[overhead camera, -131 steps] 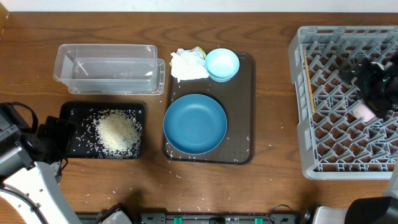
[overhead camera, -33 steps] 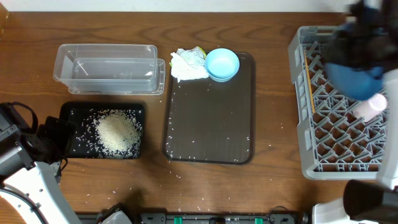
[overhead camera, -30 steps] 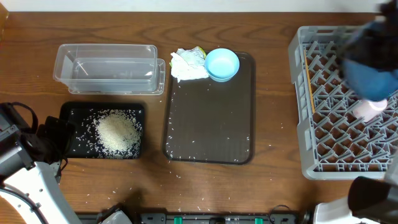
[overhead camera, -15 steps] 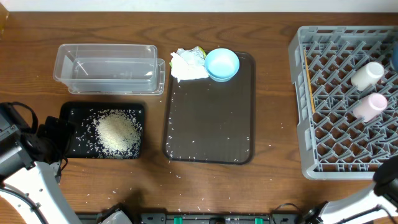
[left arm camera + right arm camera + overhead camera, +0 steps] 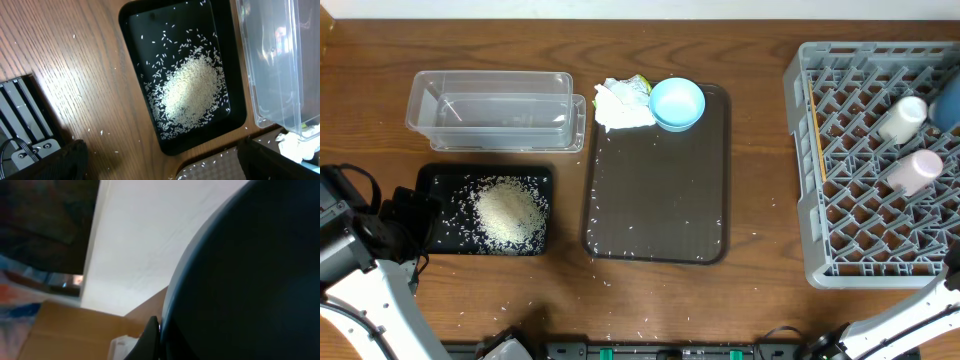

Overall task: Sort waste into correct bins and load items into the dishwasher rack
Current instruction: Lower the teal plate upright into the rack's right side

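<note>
The large dark-blue bowl (image 5: 240,280) fills the right wrist view, and my right gripper (image 5: 159,330) is shut on its rim. From overhead only a sliver of that bowl (image 5: 950,100) shows at the right edge, over the dishwasher rack (image 5: 840,230). A white cup (image 5: 903,118), a pink cup (image 5: 915,171) and chopsticks (image 5: 816,130) lie in the rack. The rice (image 5: 508,213) is heaped in the black tray (image 5: 435,182). The clear tub (image 5: 490,108) holds nothing. The paper wad (image 5: 623,102) and small light-blue bowl (image 5: 677,103) sit at the far end of the brown tray. My left gripper (image 5: 165,170) hangs open near the black tray (image 5: 135,30).
The brown serving tray (image 5: 655,190) lies mid-table with stray rice grains on it. More grains are scattered on the wood around it. My left arm (image 5: 360,250) occupies the front left corner. A part of the right arm (image 5: 910,315) crosses the front right.
The right gripper lifted the dark-blue bowl off the brown tray and carried it over the rack to the right edge of view. The left arm has not moved.
</note>
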